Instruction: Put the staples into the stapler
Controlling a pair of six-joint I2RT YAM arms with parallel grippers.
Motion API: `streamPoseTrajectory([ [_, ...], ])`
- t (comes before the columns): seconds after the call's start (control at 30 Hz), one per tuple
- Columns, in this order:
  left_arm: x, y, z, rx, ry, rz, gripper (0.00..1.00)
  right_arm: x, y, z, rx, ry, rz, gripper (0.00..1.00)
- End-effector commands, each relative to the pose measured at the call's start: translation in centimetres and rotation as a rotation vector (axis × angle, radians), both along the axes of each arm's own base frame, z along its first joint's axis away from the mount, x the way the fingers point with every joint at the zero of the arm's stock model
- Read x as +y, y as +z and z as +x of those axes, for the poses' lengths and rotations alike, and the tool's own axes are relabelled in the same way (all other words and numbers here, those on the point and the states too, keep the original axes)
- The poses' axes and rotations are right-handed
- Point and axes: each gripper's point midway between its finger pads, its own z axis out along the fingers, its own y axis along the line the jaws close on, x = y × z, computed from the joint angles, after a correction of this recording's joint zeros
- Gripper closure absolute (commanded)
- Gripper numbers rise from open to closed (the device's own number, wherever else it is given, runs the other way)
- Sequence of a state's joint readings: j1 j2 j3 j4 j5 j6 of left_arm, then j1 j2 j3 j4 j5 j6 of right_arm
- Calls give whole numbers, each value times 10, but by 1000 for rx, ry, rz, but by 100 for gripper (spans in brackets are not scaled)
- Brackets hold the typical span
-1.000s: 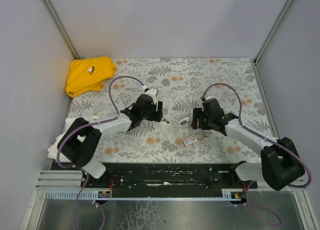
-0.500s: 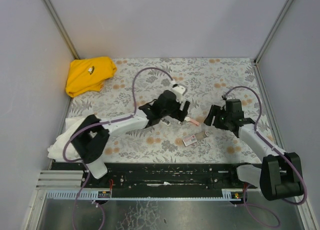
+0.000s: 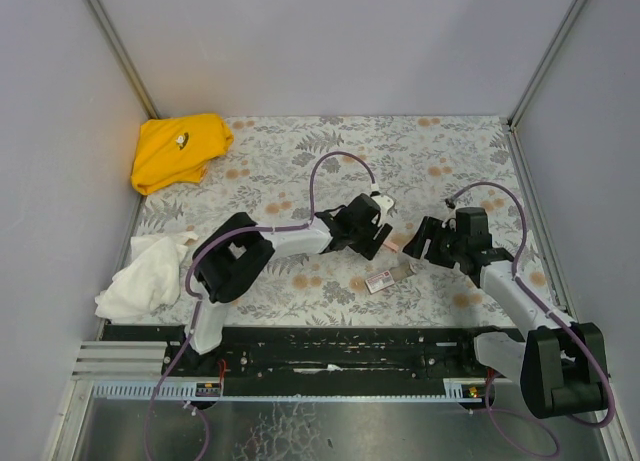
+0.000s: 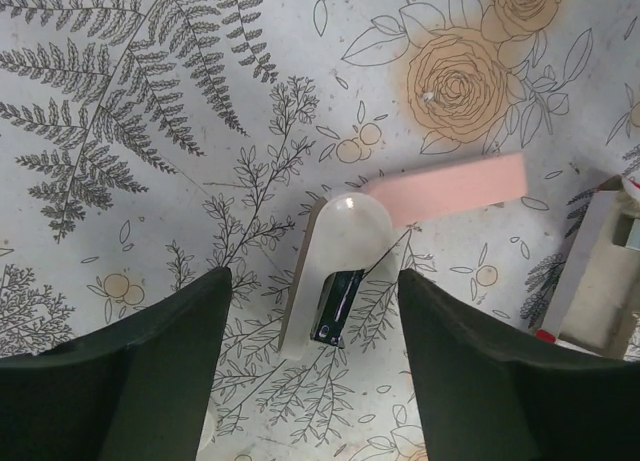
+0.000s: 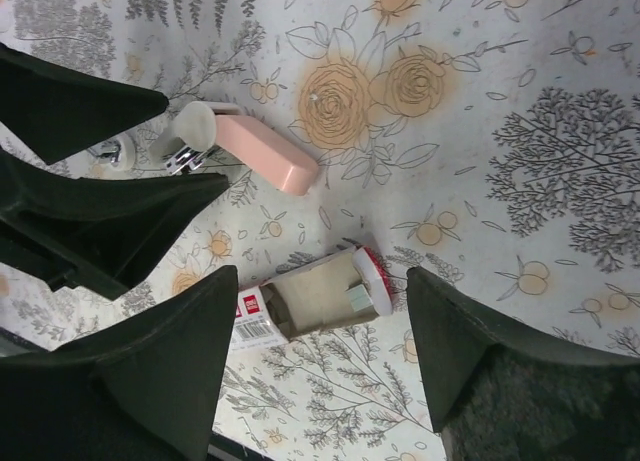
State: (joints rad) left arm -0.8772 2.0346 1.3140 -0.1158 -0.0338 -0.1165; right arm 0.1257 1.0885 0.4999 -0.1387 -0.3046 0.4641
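when looking down through the left wrist camera, find the tiny pale pink-and-white plastic mini stapler (image 4: 335,251) lying on the grey flower-printed table cover (image 4: 150,101), swung open, with the pink top arm angled away to one side and the white base showing its dark metal part to the lens. note the left black two-finger gripper (image 4: 312,276) spread apart, one finger on each side of the white base, a gap on both sides, gripping nothing. from above, place that same stapler at the left claw's tips, between the two arms. see the right black two-finger gripper (image 5: 322,271) likewise spread wide and empty, hovering over the small flat cardboard box (image 5: 300,301) with red-and-white label and grey inner tray, near the stapler but apart from it. cannot pick out the thin silvery strip of staples itself; judge it to be in that tray.

expect the stapler to be very light, of smooth hard plastic: likely to skid or spin on the cover under a sideways nudge, and to flop at its hinge if lifted by the pink arm. take hold across the white base near the hinge, squeezing its flat sides and keeping the open channel clear. treat the strip as stiff along its length but brittle, apt to snap into pieces under a hard pinch or a bend. pinch it lightly across its narrow sides near the middle, then slide it along the channel rather than pressing down. mind its thinness too: hard to get fingers under on a flat surface.
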Motion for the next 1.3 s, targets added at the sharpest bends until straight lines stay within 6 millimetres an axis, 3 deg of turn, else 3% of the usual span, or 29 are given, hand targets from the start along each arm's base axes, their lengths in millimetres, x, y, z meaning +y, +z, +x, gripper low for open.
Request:
streamPoseTrajectory([
  [0.0,-3,5,1,-7,-11,-7,39,12,11,5,-40,12,88,24],
  [0.27,0,14,-17,51,26,-96,82,24,23,8,-41,-12,193,16],
  [0.4,-1,26,-26,108,122,-195,89,27,28,9,-26,-61,249,12],
  [0.57,-10,55,-38,219,250,-382,90,33,36,13,-37,-108,330,8],
  [0.73,-18,82,-45,293,315,-525,89,55,58,18,-35,-61,420,3],
  [0.9,-25,108,-46,322,357,-691,89,68,73,16,-59,-74,309,0],
  [1.27,-5,114,-51,332,466,-834,88,81,91,17,-96,-95,269,0],
])
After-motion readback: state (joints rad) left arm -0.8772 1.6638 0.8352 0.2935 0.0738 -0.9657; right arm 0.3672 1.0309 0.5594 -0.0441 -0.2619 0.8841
